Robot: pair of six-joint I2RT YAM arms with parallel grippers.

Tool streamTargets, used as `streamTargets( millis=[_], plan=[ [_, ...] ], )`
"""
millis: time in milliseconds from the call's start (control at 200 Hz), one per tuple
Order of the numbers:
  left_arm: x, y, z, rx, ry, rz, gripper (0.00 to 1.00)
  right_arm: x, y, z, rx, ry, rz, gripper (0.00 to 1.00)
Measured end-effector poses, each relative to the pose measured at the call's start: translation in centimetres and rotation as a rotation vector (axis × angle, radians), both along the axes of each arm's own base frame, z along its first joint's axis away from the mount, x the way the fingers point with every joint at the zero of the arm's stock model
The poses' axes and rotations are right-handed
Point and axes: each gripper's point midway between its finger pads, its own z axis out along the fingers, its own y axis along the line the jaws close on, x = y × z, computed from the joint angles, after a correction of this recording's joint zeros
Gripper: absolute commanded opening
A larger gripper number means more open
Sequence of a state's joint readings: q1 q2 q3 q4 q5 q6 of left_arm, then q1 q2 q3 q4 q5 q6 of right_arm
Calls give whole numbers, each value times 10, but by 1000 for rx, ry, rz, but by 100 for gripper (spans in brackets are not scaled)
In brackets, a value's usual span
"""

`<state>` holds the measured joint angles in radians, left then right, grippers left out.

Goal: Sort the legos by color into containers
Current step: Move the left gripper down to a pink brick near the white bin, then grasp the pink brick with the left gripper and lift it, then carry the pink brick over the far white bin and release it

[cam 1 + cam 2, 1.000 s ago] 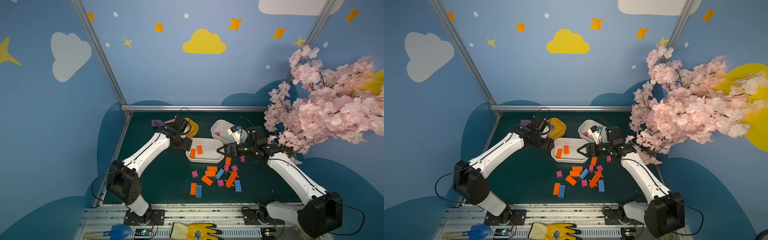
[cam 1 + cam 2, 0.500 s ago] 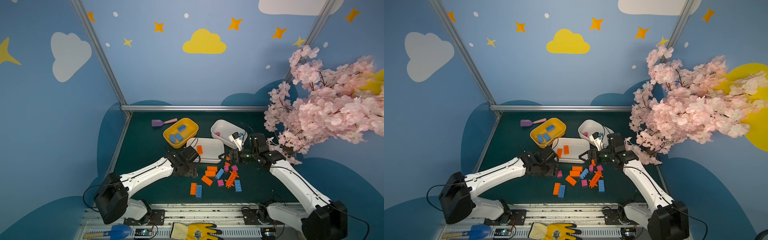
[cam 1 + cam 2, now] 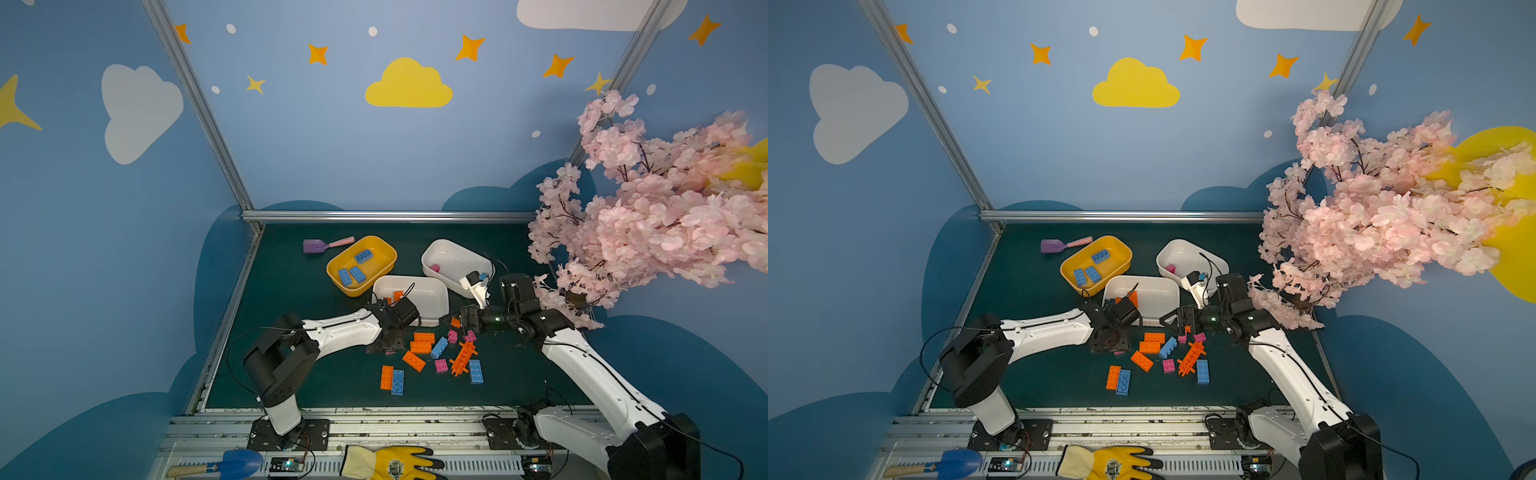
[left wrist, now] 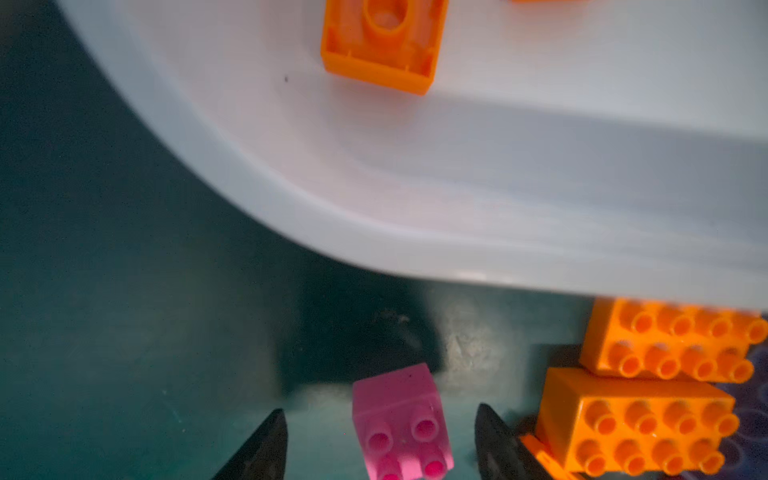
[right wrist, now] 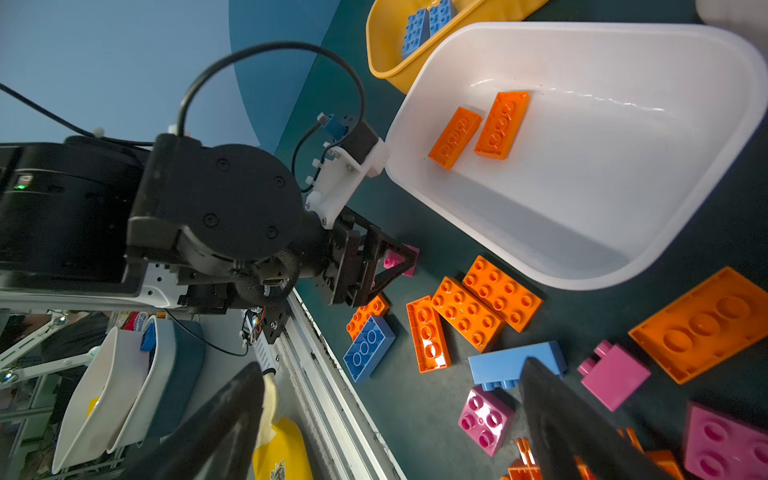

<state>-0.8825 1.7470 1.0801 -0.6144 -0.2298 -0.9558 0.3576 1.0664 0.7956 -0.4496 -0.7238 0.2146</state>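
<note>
Down at six o'clock, off the worktop (image 3: 340, 386), a yellow glove (image 3: 390, 463) and a blue trowel (image 3: 237, 462) lie on the rail. Stepping in, we reach the loose legos: an orange brick (image 3: 387, 377) and a blue brick (image 3: 397, 381) side by side, touching, nearest of the lot. Toward three o'clock of them lies the spiky orange piece (image 3: 463, 357), with a second blue brick (image 3: 476, 371) just beside it.

And here are the left jaws, pointing straight down at the nine o'clock edge of the pile. They straddle a small pink brick (image 4: 399, 428) that sits on the worktop, one tip on either side, parted, with a gap showing on both sides (so nothing pinched). At three o'clock of it, a pair of orange bricks (image 4: 640, 424) lies edge to edge. Over at the two o'clock corner of the pile the right jaws hover high, spread wide, holding nothing.

Just beyond comes the near white tub (image 3: 432, 291), with two orange bricks (image 5: 500, 124) inside, undersides up. At eleven o'clock, just beside it, is the yellow tub (image 3: 384, 259), with three blue bricks (image 3: 363, 255) in it. At one o'clock is the far white tub (image 3: 453, 257), holding a lone pink brick (image 3: 435, 268). Farthest back, at eleven o'clock, lies a purple scoop (image 3: 316, 246). A pink blossom branch (image 3: 644, 216) overhangs the right side.
</note>
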Motion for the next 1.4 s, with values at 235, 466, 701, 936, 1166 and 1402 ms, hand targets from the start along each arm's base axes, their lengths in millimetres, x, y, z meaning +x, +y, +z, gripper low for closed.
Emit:
streamTargets(
  millis=[235, 466, 701, 936, 1166, 1402],
  plan=[
    [-2, -1, -13, 21, 20, 1, 36, 1, -7, 2, -1, -2, -24, 95],
    [-4, 0, -7, 26, 18, -22, 24, 4, -13, 1, -4, 4, -45, 95],
    [18, -13, 60, -12, -78, -124, 25, 12, -22, 2, -3, -1, -84, 95],
    [76, -51, 136, -116, -255, -268, 26, 19, -29, 6, -2, -12, -116, 95],
    [151, -100, 142, -226, -328, -353, 25, 31, -36, 22, 5, -53, -152, 95],
    [216, -137, 121, -333, -374, -407, 25, 46, -44, 34, 0, -82, -189, 95]
  ],
)
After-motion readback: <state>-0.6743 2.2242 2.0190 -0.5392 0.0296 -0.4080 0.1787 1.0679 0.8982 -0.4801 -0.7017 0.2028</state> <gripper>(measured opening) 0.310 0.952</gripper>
